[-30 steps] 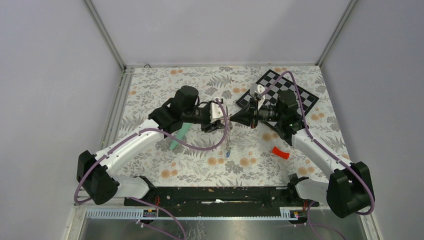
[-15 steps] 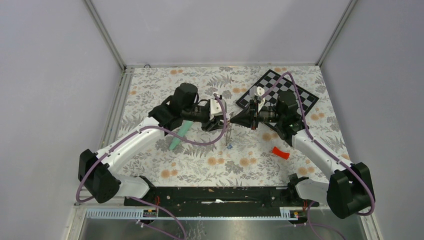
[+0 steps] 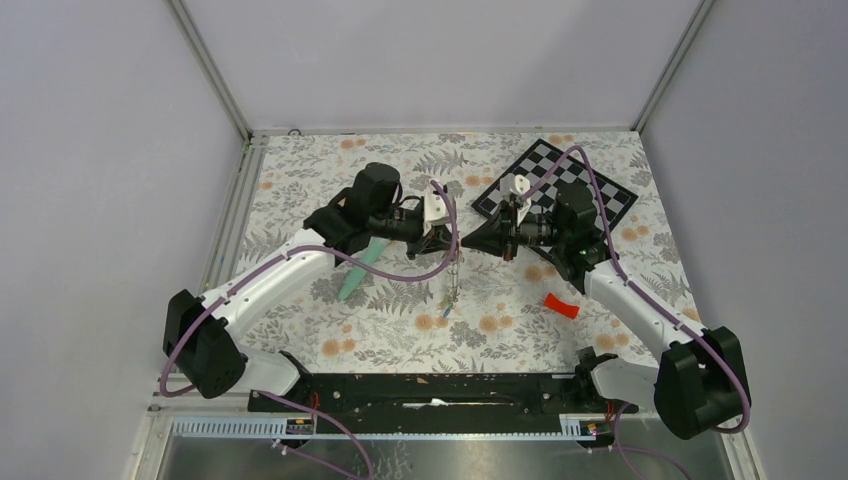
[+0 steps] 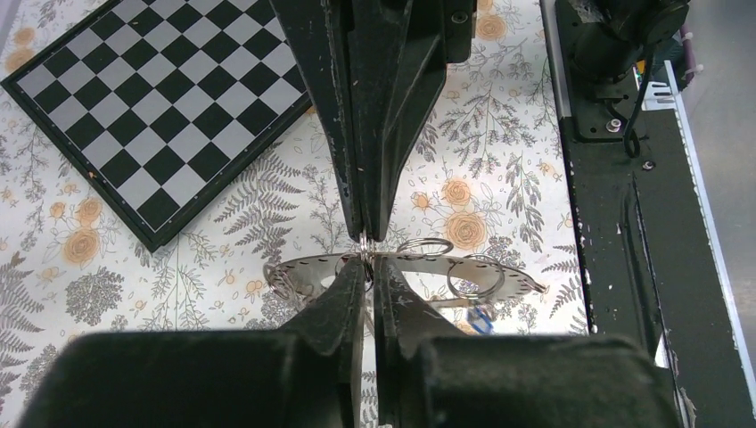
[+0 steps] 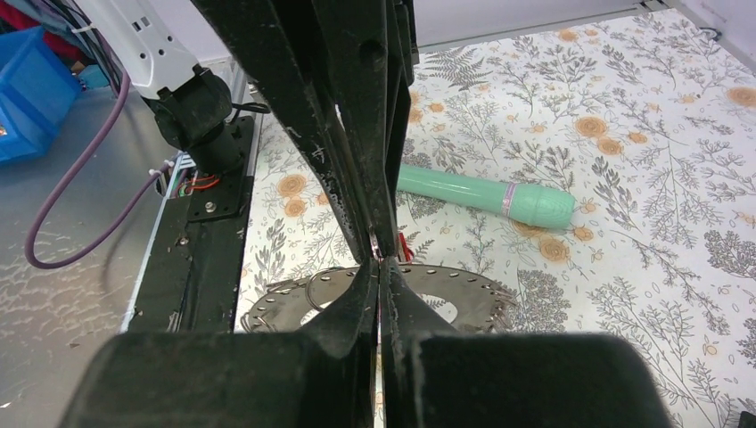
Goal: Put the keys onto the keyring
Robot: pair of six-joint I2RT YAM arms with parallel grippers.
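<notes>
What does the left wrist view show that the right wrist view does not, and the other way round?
Only the left wrist view: the chessboard and a blue key. Only the right wrist view: the mint-green tube and a blue bin. Both: the keyring over the floral table cover, with the left gripper and the right gripper shut tip to tip at its rim.

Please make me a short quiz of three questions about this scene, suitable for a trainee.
1. True or false: the left pincer and the right pincer meet tip to tip at the keyring.
2. Which thing lies partly under the left arm in the top view? A) chessboard B) mint-green tube C) red piece
3. Fill in: the key tag below the keyring in the left wrist view is ____.
Key: 1 true; 2 B; 3 blue.
</notes>
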